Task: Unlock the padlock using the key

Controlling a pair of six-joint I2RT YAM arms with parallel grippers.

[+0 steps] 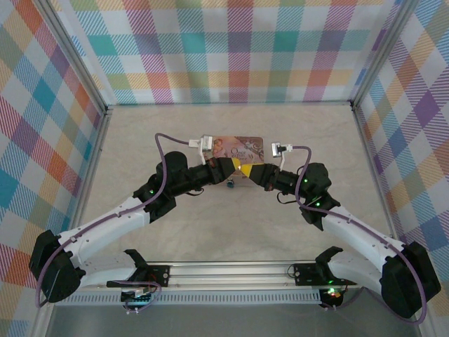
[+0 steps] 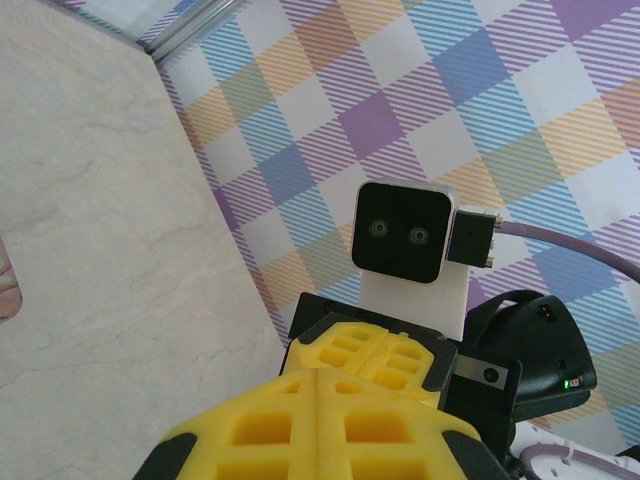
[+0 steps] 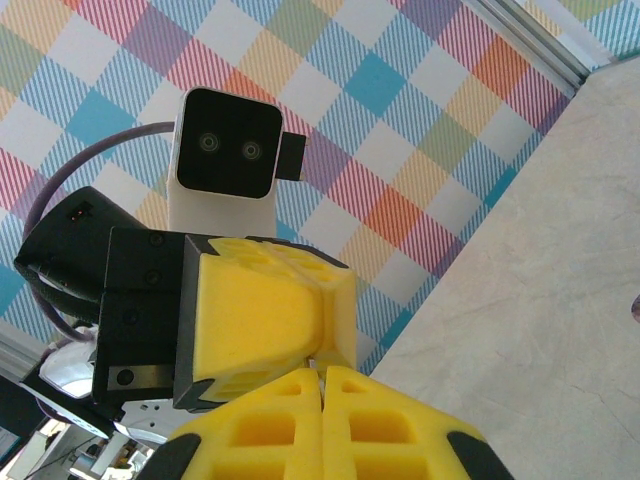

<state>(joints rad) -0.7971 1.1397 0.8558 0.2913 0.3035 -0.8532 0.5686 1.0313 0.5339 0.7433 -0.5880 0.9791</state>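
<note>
The padlock (image 1: 230, 184) seems to be the small blue speck in the top view. It lies on the table (image 1: 231, 228) at the near edge of the tin (image 1: 235, 144), under the spot where the two arms meet. It is too small there to tell how it lies or how its shackle stands. I cannot make out the key where the fingertips come together.

Above that speck, the left gripper (image 1: 240, 167) and the right gripper (image 1: 252, 170) point at each other, tip to tip, high over the table.

In the left wrist view, the left gripper (image 2: 315, 385) has its yellow fingers (image 2: 270, 430) pressed together along one seam. The right gripper (image 2: 365, 345) sits directly against their tips.

In the right wrist view, the right gripper (image 3: 323, 385) is likewise pressed together, with the left gripper (image 3: 335, 320) butting against it. I cannot tell whether either pair pinches anything.

Each arm carries a white wrist camera (image 3: 225, 150) with a purple cable (image 1: 160, 151). Plaid walls (image 1: 231, 49) surround the pale table.
</note>
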